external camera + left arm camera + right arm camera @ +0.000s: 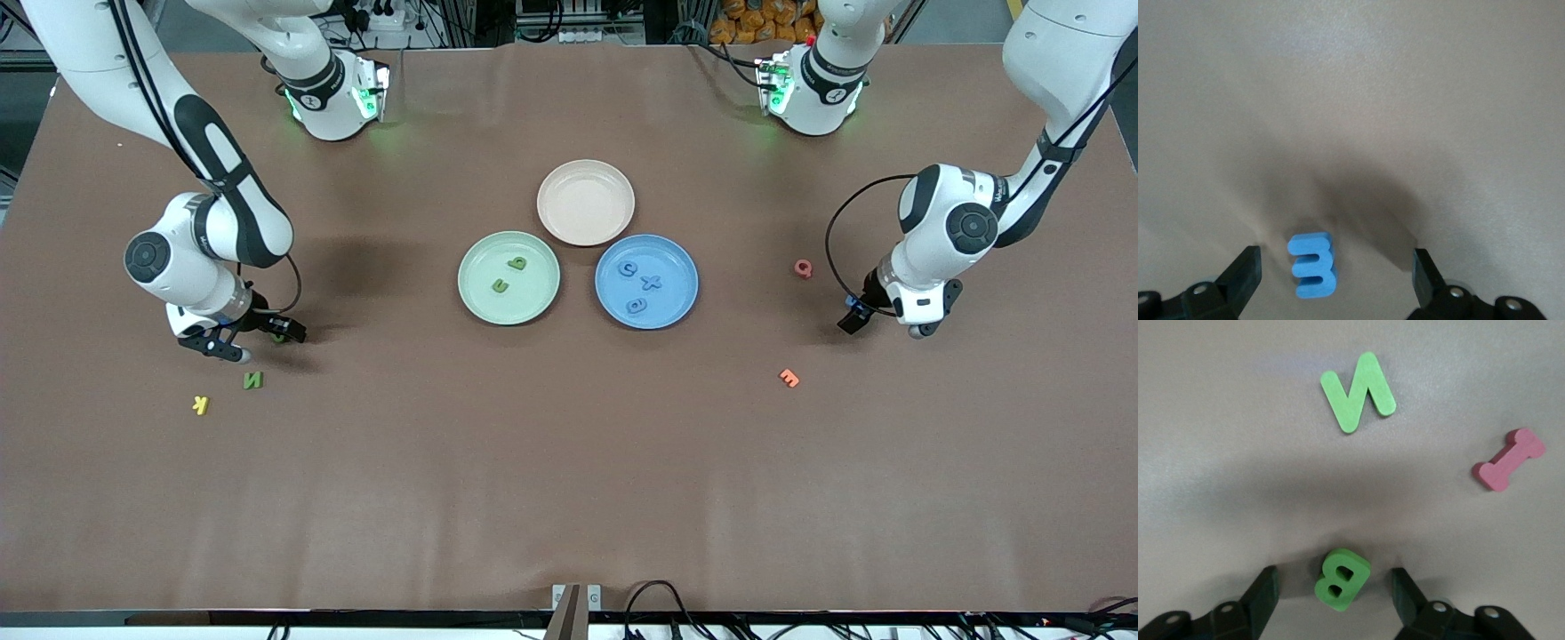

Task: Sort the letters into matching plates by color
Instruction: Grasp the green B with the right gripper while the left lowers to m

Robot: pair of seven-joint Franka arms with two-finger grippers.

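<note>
pink letter I [1509, 460] in right wrist view only

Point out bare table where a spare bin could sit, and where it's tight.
Free: the wide strip of table nearer the front camera than the plates, bordered by the green N and orange letter. Also between the blue plate and the red letter. Crowded: the three touching plates, and around the right gripper, over a green B.
</note>
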